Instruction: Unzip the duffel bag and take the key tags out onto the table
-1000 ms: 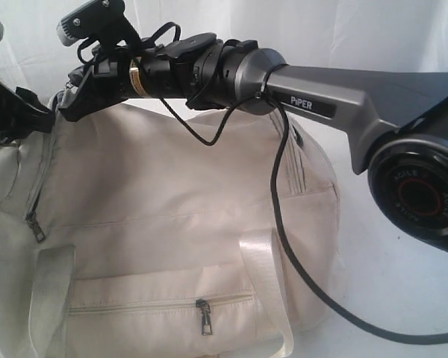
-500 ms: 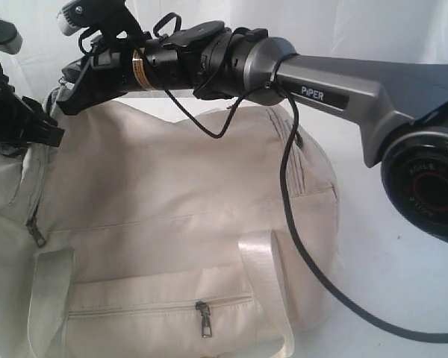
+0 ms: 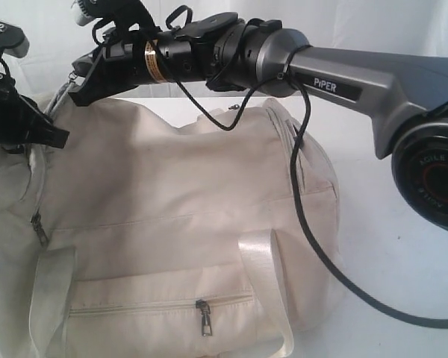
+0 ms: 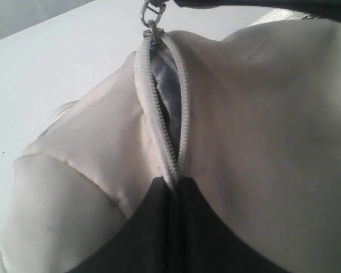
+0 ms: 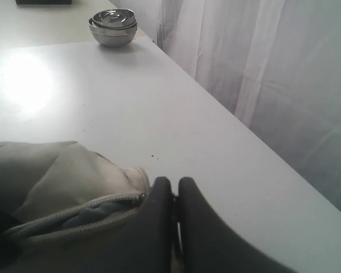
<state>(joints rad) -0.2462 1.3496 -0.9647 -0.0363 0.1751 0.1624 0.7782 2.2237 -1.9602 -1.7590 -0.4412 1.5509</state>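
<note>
Left wrist view shows the left tool [image 4: 177, 183] newly clenched on the bag [image 4: 261, 142] at its part-open zip [image 4: 182, 108], anchoring it on the desk [image 4: 51, 62] so the right tool [image 5: 175, 185], clenched seemingly on the pull [image 4: 152, 17], can unzip; tags unseen.

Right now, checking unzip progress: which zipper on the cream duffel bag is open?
The zipper pinched by the left end effector: it gapes over grey lining. The front-pocket zipper on the cream fabric duffel bag lies shut.
</note>
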